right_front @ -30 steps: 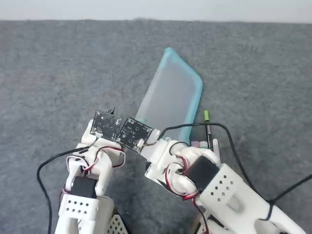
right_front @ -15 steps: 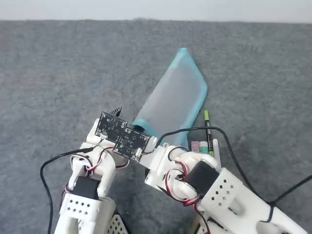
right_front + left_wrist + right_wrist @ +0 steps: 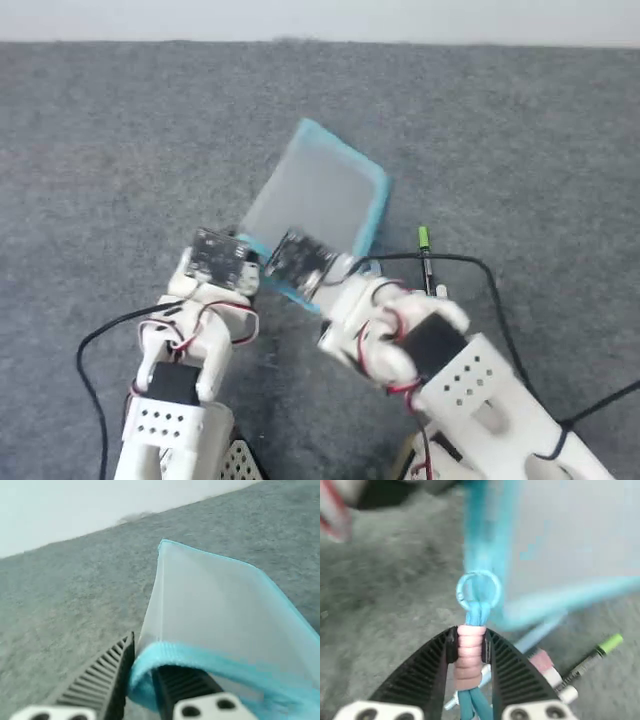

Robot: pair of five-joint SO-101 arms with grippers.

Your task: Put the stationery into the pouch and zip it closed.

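Right gripper (image 3: 469, 639): ribbed black jaws pinched on the pink ribbed zipper pull (image 3: 469, 660). Left gripper (image 3: 144, 666): clamped on the teal fabric rim of the pouch (image 3: 318, 190). Green-capped pen (image 3: 425, 262) lies just beside. Pouch is a frosted, translucent rectangle on the grey felt-like table (image 3: 120, 130).

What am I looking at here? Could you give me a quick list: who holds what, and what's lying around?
left gripper: shut on the blue rim of the pouch
right gripper: shut on the pink zip pull
pouch: translucent, blue-edged
pen: green-capped, on the grey carpet beside the pouch, not inside it
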